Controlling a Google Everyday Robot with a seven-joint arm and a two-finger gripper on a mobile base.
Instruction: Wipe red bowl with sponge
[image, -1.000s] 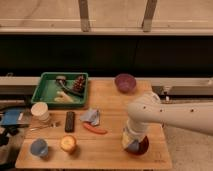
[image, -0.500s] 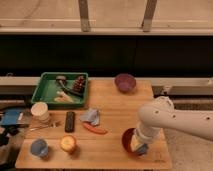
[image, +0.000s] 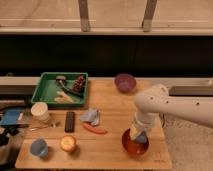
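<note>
- We see a wooden table with a white robot arm reaching in from the right side.
- The gripper points down into the red bowl, which sits near the front edge of the table, toward the right corner.
- The jaws are closed tight on the sponge, a small light blue block. The sponge is at the tip of the jaws, inside the bowl, on its right half.
- We cannot tell if the sponge is pressing on the bowl's inside or is just above it.
- A purple bowl sits near the back edge, well apart from the red one.
- A green tray with some small things in it is at the back left corner.
- A crumpled blue-grey cloth lies near the middle, with an orange-red stick shape just in front of it and a dark flat bar to its left.
- Along the left side we see a pale cup, and at the front left a blue cup and a round orange thing beside it.
</note>
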